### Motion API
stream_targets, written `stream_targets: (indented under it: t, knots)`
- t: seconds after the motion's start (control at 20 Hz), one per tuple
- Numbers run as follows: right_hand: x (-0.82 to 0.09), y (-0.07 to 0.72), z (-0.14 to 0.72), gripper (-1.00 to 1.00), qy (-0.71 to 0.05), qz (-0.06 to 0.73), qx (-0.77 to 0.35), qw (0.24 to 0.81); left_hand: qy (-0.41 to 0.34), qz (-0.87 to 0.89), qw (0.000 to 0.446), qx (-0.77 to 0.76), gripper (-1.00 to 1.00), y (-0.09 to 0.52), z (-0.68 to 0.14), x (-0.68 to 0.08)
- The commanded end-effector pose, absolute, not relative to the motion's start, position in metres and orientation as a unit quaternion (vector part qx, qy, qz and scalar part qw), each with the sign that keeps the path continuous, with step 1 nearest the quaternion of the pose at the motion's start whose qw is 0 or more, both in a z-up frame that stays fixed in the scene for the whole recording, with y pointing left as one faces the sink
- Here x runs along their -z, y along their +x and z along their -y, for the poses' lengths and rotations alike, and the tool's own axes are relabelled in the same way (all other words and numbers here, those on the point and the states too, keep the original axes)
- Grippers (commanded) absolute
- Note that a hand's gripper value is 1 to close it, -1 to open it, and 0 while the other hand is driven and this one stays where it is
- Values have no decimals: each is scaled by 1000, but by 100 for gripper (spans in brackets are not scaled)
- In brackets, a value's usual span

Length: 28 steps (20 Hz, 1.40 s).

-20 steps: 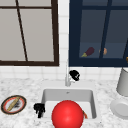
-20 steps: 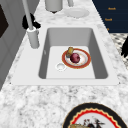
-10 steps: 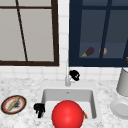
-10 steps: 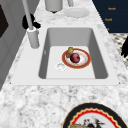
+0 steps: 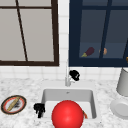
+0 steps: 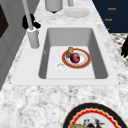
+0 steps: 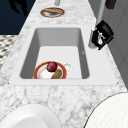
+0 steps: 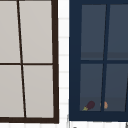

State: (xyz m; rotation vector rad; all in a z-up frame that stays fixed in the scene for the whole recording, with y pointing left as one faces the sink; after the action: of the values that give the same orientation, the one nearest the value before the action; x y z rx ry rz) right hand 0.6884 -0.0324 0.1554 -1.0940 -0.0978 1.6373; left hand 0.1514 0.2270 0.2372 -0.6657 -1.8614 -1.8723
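right hand (image 5: 74,75): at the faucet (image 5: 67,79), on its 3 o'clock side in the front view. In the right side view (image 7: 102,35) the fingers curl round the faucet's side lever, a closed grip on it. A hold of that kind fits turning the lever, not lifting anything.
left hand (image 5: 39,109): hangs in front of the counter's front edge, at about 8 o'clock from the basin's middle. Fingers point down and look relaxed, holding nothing; it reads as parked.
faucet base: stands on the sink's back rim at 12 o'clock, spout reaching over the basin (image 6: 32,37).
plate in basin (image 6: 86,58): red-rimmed, flat on the sink floor, carrying a dark red round fruit (image 6: 75,57) and a tan piece (image 6: 70,50) touching it at its 11 o'clock. Drain (image 6: 60,66) just beside the plate at 8 o'clock.
counter, left: patterned plate (image 5: 13,104) with a stick-like item on it.
counter, right: white plate (image 5: 120,108), grey pot (image 5: 123,82) behind it.
red ball (image 5: 67,114): covers the basin's front in the front view.
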Motion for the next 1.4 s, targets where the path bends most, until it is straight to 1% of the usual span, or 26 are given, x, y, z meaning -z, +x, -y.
stream_targets:
  t: [0.0, 0.1, 0.35, 0.4, 0.5, 1.05, 1.1, 1.2, 1.25, 1.3, 1.35]
  knots:
    - [-156, 697, 4, 100, -447, 31, -706, 549, -239, 669, 208, 673, 0, 151, -227, -237]
    - [-166, 699, 13, 100, -427, 57, -700, 569, -239, 669, 208, 673, 0, 151, -227, -237]
    - [-171, 696, 22, 100, -442, 58, -686, 575, -239, 669, 208, 673, 0, 151, -227, -237]
    - [-172, 695, 24, -100, -441, 56, -685, 578, -239, 669, 208, 673, 0, 151, -227, -237]
    - [-167, 694, 24, -100, -435, 44, -687, 581, -239, 669, 208, 673, 0, 151, -227, -237]
    - [-163, 694, 22, -100, -426, 41, -692, 582, -239, 669, 208, 673, 0, 151, -227, -237]
    - [-168, 697, 24, -100, -429, 36, -691, 580, -239, 669, 208, 673, 0, 151, -227, -237]
    - [-156, 693, 27, -100, -450, 3, -705, 549, -239, 669, 208, 673, 0, 151, -227, -237]
    - [-153, 689, 33, -100, -449, 13, -700, 555, -239, 669, 208, 673, 0, 151, -227, -237]
    - [-153, 689, 32, -100, -449, 16, -706, 547, -239, 669, 208, 673, 0, 151, -227, -237]
    - [-161, 695, 37, -100, -446, 14, -700, 557, -239, 669, 208, 673, 0, 151, -227, -237]
